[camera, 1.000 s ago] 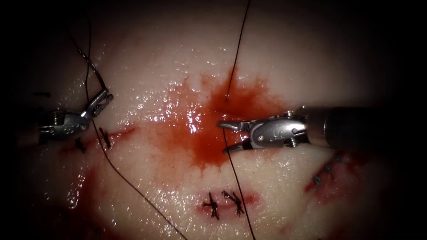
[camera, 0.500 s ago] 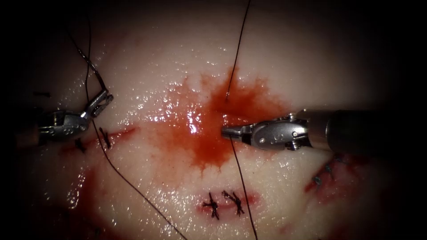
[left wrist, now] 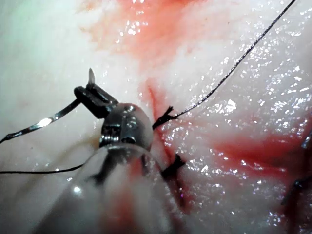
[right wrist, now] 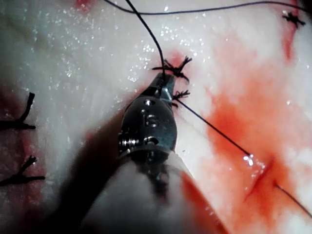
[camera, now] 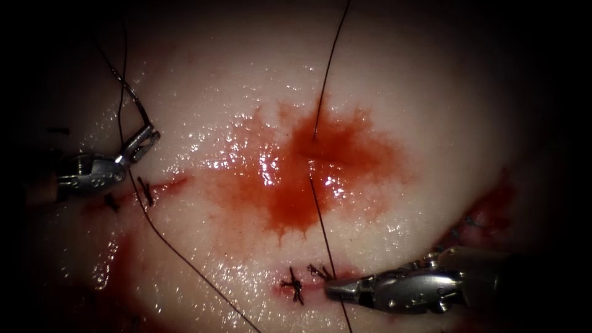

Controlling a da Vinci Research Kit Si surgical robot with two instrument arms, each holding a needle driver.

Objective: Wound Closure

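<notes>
The right gripper is lying low in the endoscope view, just beside two knotted stitches, with its jaws pressed together on the thread. From there the strand is running up and slightly left, nearly straight, to the point where it is coming out of the tissue at the cut, in the middle of the red fluid. So the line that matters is this one: cut above, gripper below, thread stretched between them along a steep, almost vertical axis. A second strand is leaving the far lip of the cut and climbing out past the upper edge. In the right wrist view the gripper is showing the same hold, its tips closed on the thread right beside the knots.

The left gripper is sitting well apart, far to the left of the cut, and is clamping the needle. The needle is clear of the tissue, arching up and away from the jaws. In the left wrist view the gripper is pinching the needle close to one end, a short point poking out past the jaws and the rest of the curve sweeping off to the side. A long loop of thread is trailing down from that side across the tissue.

Of the two, the right arm is much nearer the strand at the cut.
</notes>
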